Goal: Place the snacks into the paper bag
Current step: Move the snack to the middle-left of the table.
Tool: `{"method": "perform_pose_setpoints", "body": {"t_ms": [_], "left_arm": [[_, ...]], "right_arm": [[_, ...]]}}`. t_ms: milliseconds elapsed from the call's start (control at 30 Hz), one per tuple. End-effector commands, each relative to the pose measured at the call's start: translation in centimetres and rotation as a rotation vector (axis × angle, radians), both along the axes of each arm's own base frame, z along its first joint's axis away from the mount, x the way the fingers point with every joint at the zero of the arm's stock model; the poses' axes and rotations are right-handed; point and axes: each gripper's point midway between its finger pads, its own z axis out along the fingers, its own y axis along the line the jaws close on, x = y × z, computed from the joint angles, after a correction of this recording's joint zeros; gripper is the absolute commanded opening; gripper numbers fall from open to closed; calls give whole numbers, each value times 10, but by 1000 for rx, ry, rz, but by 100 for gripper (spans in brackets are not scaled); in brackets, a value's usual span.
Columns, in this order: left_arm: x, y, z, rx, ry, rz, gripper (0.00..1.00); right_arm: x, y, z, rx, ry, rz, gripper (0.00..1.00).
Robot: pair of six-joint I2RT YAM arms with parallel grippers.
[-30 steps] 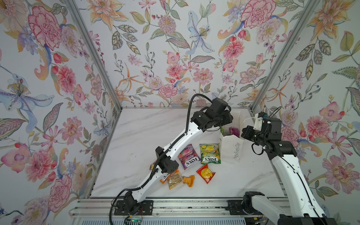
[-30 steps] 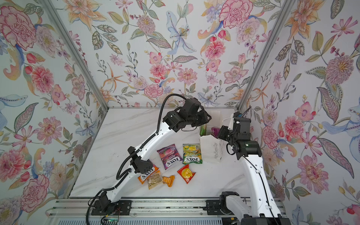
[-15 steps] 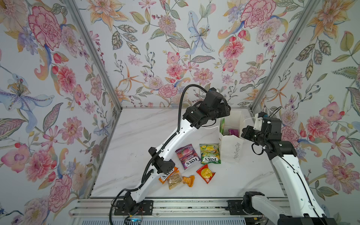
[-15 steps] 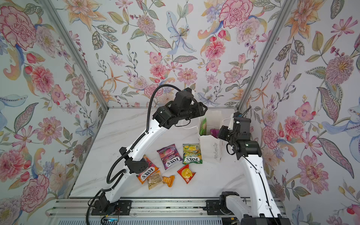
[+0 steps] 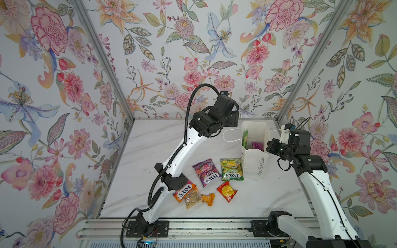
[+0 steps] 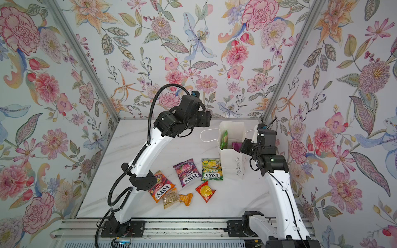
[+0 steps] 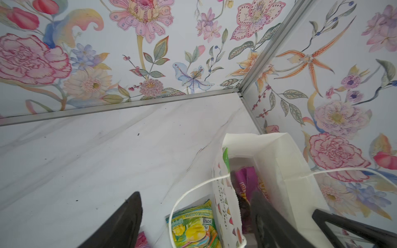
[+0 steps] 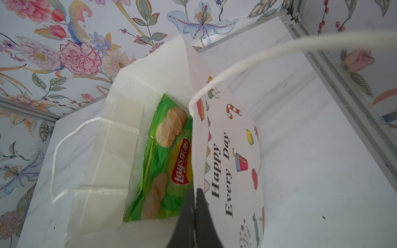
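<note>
The white paper bag point(image 5: 254, 165) point(image 6: 233, 165) stands upright at the back right. My right gripper point(image 8: 195, 193) is shut on the rim of its printed wall point(image 8: 227, 150). Inside the bag lean a green chips bag point(image 8: 167, 161) point(image 5: 245, 138) and a purple pack point(image 7: 247, 182) point(image 5: 256, 145). My left gripper point(image 7: 196, 216) hangs open and empty up to the left of the bag. On the table lie a purple FOX'S bag point(image 5: 207, 172), a green one point(image 5: 231, 169), an orange one point(image 5: 184, 192), a red-orange sachet point(image 5: 226, 191) and orange-wrapped bars point(image 5: 193, 198).
A cord handle point(image 5: 227, 135) loops out from the bag's left side, under the left gripper. The other handle point(image 8: 279, 51) arcs over the right wrist. Floral walls close in behind and beside the bag point(image 5: 279, 116). The left arm's elbow point(image 5: 174, 178) overhangs the orange FOX'S bag.
My left arm has drawn up and to the left, away from the bag mouth, with its jaws spreading wider. The right gripper and the bag have not moved.
</note>
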Motion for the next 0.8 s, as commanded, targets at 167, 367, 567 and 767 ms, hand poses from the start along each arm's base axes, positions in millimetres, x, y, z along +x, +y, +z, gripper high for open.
{"method": "perform_pose_setpoints", "body": {"t_ms": [167, 367, 567, 767], "left_arm": [[0, 69, 10, 306, -78, 87, 83], [-10, 103, 13, 412, -74, 169, 91], [-19, 125, 13, 498, -75, 207, 95], [-38, 153, 1, 496, -136, 181, 99]], "right_arm": [[0, 3, 6, -6, -26, 25, 0], [2, 3, 7, -8, -25, 28, 0], [4, 3, 7, -3, -22, 23, 0], [1, 1, 9, -15, -22, 17, 0]]}}
